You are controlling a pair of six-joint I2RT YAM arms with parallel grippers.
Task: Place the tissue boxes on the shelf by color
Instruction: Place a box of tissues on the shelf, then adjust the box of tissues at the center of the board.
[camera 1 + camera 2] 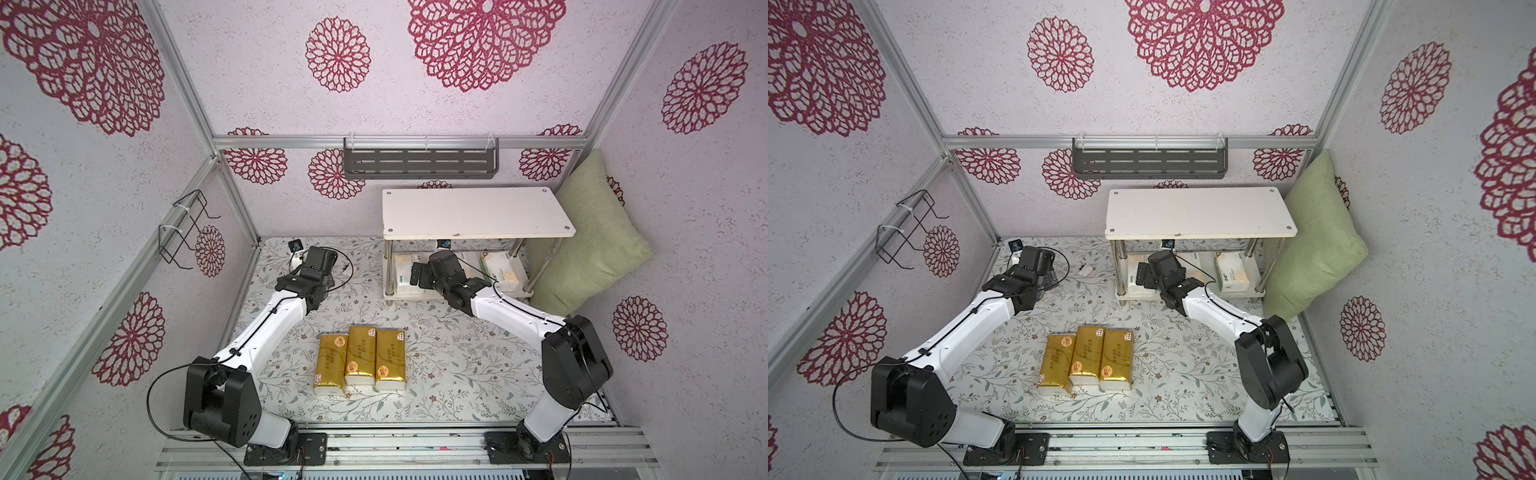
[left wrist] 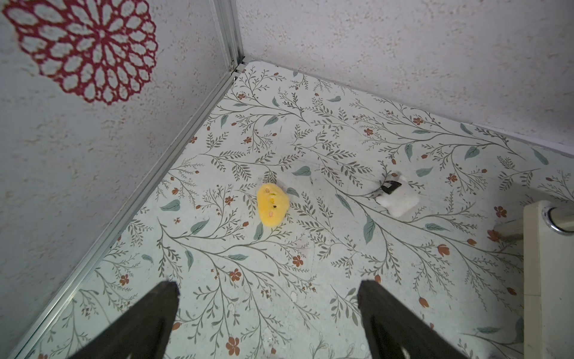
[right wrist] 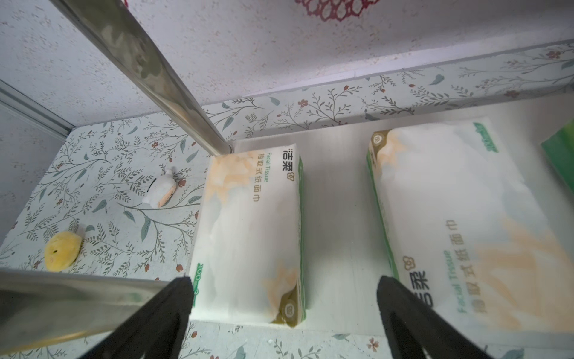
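Presently my right pincer (image 3: pixel 284 281) hangs released before white green-orange tissue packs (image 3: pixel 251 236) on the white chrome-legged shelf (image 1: pixel 478 212) at 1 o'clock; shiny gold-wrapped tissue packs (image 1: pixel 361 357) lie at 6 o'clock; left pincer (image 2: pixel 267 283) likewise released.

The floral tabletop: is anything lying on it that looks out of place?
Yes. Two little toys lie loose on the table near the back corner, beside the shelf: a yellow fluffy one and a white one. Neither seems part of the sorting job. A green pillow also leans against the wall at the shelf's other side.

Glossy gold packs (image 1: pixel 360 353), chrome legs (image 3: pixel 149 71) (seemingly polished)
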